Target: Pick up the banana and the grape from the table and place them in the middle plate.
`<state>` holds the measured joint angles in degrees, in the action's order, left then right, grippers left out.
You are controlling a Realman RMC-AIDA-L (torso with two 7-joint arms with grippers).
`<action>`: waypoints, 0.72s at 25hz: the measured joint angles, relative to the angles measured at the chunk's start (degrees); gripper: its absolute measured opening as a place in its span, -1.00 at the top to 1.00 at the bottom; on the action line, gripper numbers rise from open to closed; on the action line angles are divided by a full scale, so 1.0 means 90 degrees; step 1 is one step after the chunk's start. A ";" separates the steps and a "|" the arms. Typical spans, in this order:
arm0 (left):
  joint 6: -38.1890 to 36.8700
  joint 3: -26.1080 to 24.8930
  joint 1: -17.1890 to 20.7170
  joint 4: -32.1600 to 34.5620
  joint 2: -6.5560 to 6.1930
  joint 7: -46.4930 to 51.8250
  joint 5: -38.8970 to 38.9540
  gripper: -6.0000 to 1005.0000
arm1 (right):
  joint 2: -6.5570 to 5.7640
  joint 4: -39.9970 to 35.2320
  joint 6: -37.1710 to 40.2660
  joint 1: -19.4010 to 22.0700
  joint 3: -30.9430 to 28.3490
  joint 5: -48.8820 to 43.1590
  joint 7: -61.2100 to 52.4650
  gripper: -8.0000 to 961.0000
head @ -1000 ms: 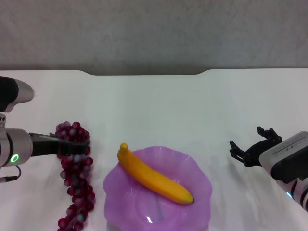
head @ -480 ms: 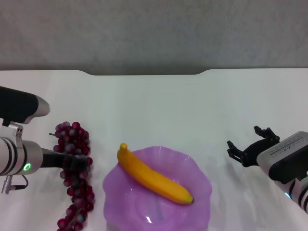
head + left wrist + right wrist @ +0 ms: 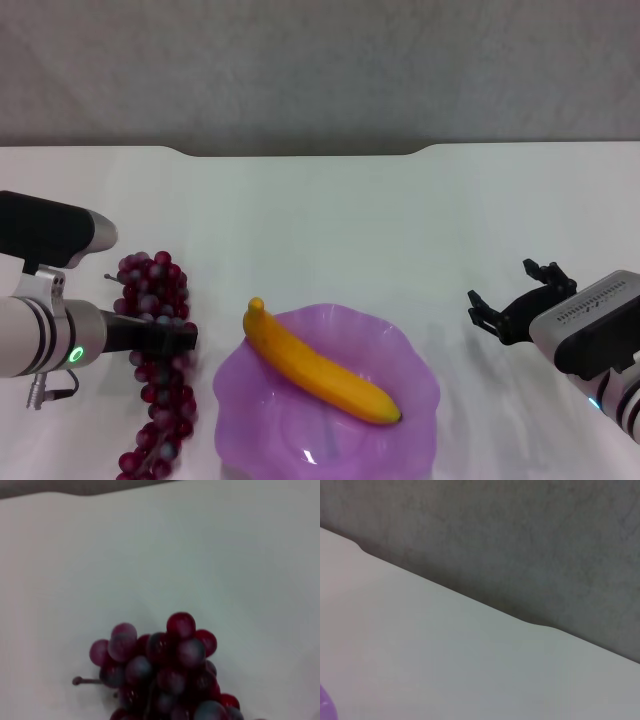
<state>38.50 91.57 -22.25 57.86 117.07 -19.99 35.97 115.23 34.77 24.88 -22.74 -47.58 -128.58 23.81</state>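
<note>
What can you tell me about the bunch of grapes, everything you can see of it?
The grape bunch is a long cluster of small round dark red and purple grapes, some frosted grey, with a thin stem poking out at its far end. It lies flat on the white table, lengthwise toward the robot, left of the purple plate and not touching it. The left tool sits across the bunch's middle; whether it grips is unclear.

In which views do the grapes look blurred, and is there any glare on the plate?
Left wrist view: the grape is soft and out of focus. Head view: the bunch is sharper, and the middle plate shows a small bright glint near its front. Right wrist view: the table and the plate's edge, no grapes.
</note>
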 joint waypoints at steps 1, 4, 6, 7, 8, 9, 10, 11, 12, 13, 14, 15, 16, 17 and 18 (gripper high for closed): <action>-0.0084 0.0023 0.0017 -0.0003 0.0000 0.0011 0.0007 -0.74 | 0.0000 0.0000 0.0000 0.0000 0.0003 0.0000 0.0000 -0.86; -0.0257 0.0035 0.0047 -0.0031 -0.0001 0.0051 0.0010 -0.73 | 0.0000 0.0009 0.0000 -0.0002 0.0004 0.0000 0.0000 -0.86; -0.0332 0.0036 0.0047 -0.0104 -0.0003 0.0059 0.0010 -0.72 | 0.0000 0.0018 0.0000 -0.0002 0.0005 0.0000 0.0000 -0.86; -0.0400 0.0036 0.0053 -0.0148 -0.0003 0.0059 0.0010 -0.72 | 0.0000 0.0020 0.0000 -0.0003 0.0007 -0.0001 0.0000 -0.86; -0.0497 0.0035 0.0069 -0.0195 -0.0002 0.0059 0.0012 -0.72 | 0.0000 0.0022 0.0000 -0.0003 0.0009 0.0000 0.0000 -0.86; -0.0601 0.0036 0.0094 -0.0229 0.0000 0.0059 0.0015 -0.71 | 0.0000 0.0026 -0.0001 -0.0003 0.0012 0.0000 0.0000 -0.86; -0.0695 0.0039 0.0119 -0.0260 0.0001 0.0059 0.0020 -0.71 | -0.0001 0.0031 -0.0001 -0.0003 0.0014 0.0000 0.0000 -0.86; -0.0751 0.0045 0.0135 -0.0276 0.0001 0.0058 0.0030 -0.62 | 0.0000 0.0041 -0.0001 -0.0003 0.0014 0.0000 0.0000 -0.86; -0.0795 0.0057 0.0146 -0.0292 0.0001 0.0058 0.0047 -0.53 | 0.0000 0.0044 -0.0001 -0.0003 0.0014 0.0000 0.0000 -0.86; -0.0837 0.0074 0.0153 -0.0311 0.0001 0.0058 0.0071 -0.45 | -0.0001 0.0045 -0.0001 -0.0003 0.0014 0.0000 0.0000 -0.86; -0.0866 0.0084 0.0165 -0.0322 0.0001 0.0058 0.0091 -0.36 | -0.0001 0.0045 -0.0001 -0.0003 0.0014 0.0000 0.0000 -0.86; -0.0905 0.0090 0.0181 -0.0328 0.0001 0.0058 0.0105 -0.27 | 0.0000 0.0045 -0.0001 -0.0003 0.0016 0.0000 0.0000 -0.86; -0.0905 0.0090 0.0181 -0.0328 0.0001 0.0058 0.0105 -0.14 | 0.0000 0.0045 -0.0001 -0.0003 0.0018 0.0000 0.0000 -0.86; -0.0920 0.0090 0.0188 -0.0329 0.0001 0.0052 0.0109 -0.02 | 0.0000 0.0047 -0.0001 -0.0003 0.0021 0.0000 0.0000 -0.86; -0.0933 0.0091 0.0189 -0.0330 0.0001 0.0038 0.0110 0.11 | 0.0000 0.0048 -0.0001 -0.0003 0.0023 0.0000 0.0000 -0.86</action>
<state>30.10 92.38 -20.55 54.89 117.08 -19.65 36.96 115.22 35.20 24.87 -22.77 -47.37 -128.58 23.82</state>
